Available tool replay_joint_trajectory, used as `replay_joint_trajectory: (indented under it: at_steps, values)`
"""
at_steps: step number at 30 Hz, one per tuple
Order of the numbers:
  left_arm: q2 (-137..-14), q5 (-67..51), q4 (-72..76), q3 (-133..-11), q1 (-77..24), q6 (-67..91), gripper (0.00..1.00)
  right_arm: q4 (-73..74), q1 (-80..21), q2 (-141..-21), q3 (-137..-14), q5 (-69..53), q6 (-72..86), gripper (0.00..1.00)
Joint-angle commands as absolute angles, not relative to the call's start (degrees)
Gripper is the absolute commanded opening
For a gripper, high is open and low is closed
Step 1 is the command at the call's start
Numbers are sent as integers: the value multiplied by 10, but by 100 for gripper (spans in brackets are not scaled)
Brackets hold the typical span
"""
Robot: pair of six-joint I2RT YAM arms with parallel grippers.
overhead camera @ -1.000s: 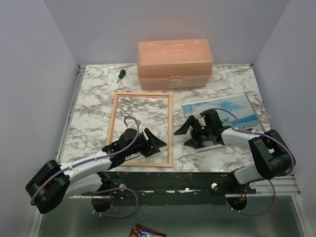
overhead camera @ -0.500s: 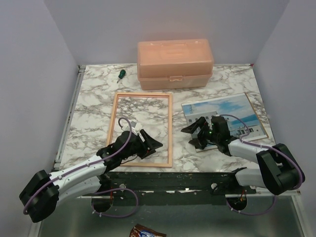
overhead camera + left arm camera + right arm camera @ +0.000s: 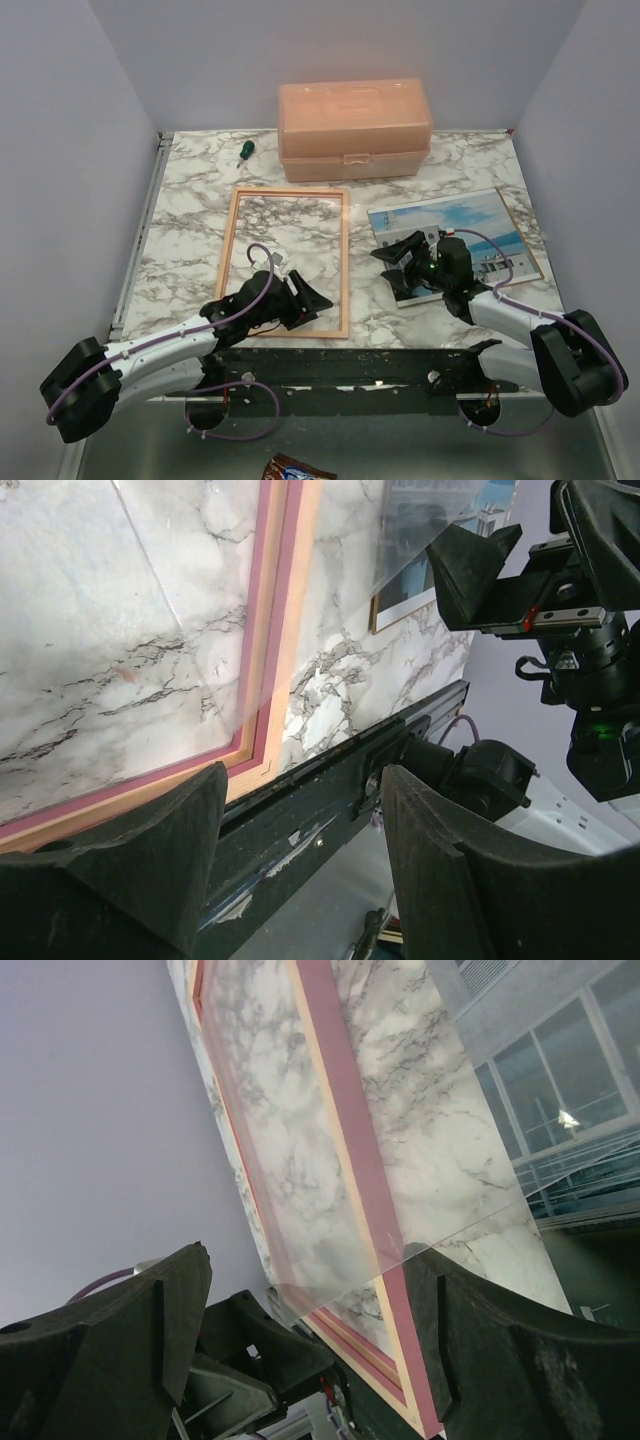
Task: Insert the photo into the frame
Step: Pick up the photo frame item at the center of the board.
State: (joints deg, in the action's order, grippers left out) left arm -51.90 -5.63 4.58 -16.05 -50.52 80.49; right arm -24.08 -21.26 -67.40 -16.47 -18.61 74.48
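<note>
Surface: marble table, both arms at its near edge.
Right gripper: jaws wide apart, a clear sheet's edge between them, at the near-left corner of the photo.
Left gripper: jaws partly spread, empty, over the near-right corner of the frame.
Photo: flat, right of the frame, apart from it, long axis roughly left-right.
Frame: flat, long axis near-far.
Judgement: right arm is nearer; photo likely needs 1 quarter-turn and leftward travel.

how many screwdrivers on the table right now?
1. A green-handled screwdriver lies at the far left of the table, just left of the orange box. The closed box could hide more.
</note>
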Motion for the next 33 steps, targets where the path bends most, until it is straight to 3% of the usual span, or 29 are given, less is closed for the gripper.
replay_joint_trajectory:
  at_steps: [1,12,23,33]
  values:
    - [-525,-67,73,-160,-515,816,64,-273,-209,-689,-175,-155,740,83]
    - [-483,-49,45,-174,-539,813,65,-322,-209,-719,-183,-141,760,68]
    - [-426,-30,8,-184,-541,803,65,-338,-209,-722,-192,-119,760,61]
    - [-380,-9,-48,-197,-541,794,65,-314,-209,-724,-215,-116,759,35]
